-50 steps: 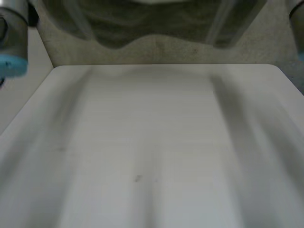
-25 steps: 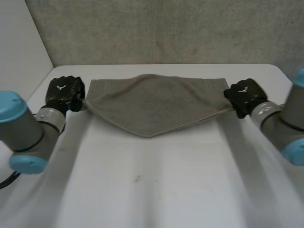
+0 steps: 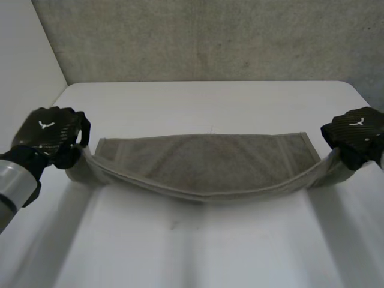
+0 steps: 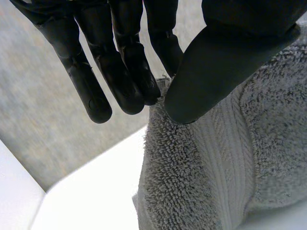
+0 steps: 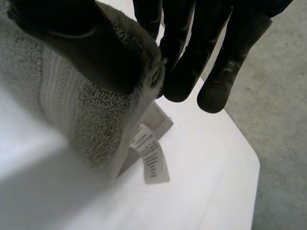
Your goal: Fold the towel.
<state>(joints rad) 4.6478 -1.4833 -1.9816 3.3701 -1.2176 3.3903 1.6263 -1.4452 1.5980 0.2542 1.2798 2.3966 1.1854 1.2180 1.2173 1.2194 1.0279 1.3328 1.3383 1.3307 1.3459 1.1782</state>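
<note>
A grey towel (image 3: 204, 165) stretches across the white table (image 3: 204, 102) between my two hands, its middle sagging onto the tabletop in a doubled band. My left hand (image 3: 51, 135) holds the towel's left end up off the table; in the left wrist view the thumb (image 4: 225, 62) pinches the towel (image 4: 211, 158) against the straight fingers (image 4: 120, 62). My right hand (image 3: 354, 135) holds the right end the same way, thumb (image 5: 81, 43) pressing the towel (image 5: 86, 105) against the fingers (image 5: 192, 52). A white label (image 5: 153, 160) hangs from that corner.
A speckled grey wall (image 3: 204, 39) rises behind the table's far edge. Bare tabletop lies in front of and beyond the towel. The table's rounded far right corner (image 5: 252, 163) is close to my right hand.
Both hands have pulled the towel's ends toward me and further apart. The towel, earlier hanging in a point near the far edge, now lies lower and nearer as a long band.
</note>
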